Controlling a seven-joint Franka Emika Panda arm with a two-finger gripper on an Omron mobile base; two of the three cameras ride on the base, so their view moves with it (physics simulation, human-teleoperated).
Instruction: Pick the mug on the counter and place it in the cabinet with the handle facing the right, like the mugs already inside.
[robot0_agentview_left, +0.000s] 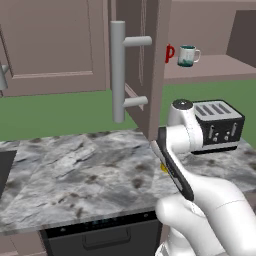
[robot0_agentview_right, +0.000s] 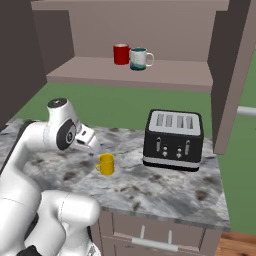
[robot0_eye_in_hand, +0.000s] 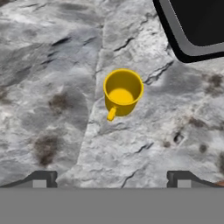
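Note:
The small yellow mug (robot0_eye_in_hand: 123, 92) stands upright and empty on the marbled counter (robot0_eye_in_hand: 52, 65), its loop handle (robot0_eye_in_hand: 111, 114) pointing toward the lower left of the hand view. My gripper (robot0_eye_in_hand: 112, 180) hovers above it, open, its two dark fingertips (robot0_eye_in_hand: 41, 179) set wide apart with nothing between them. In the right base view the mug (robot0_agentview_right: 106, 164) sits just below and right of my hand (robot0_agentview_right: 86, 139), left of the toaster. A sliver of the mug (robot0_agentview_left: 163, 169) peeks past my arm in the left base view. The cabinet (robot0_agentview_right: 130, 72) is open, its door (robot0_agentview_left: 145, 60) swung out with the grey bar handle (robot0_agentview_left: 118, 70).
A black and silver toaster (robot0_agentview_right: 174, 139) stands on the counter right of the mug. A red mug (robot0_agentview_right: 121, 54) and a white-and-teal mug (robot0_agentview_right: 139, 58) sit on the cabinet shelf, with bare shelf to their right. The open door (robot0_agentview_right: 230, 75) hangs over the counter's right end.

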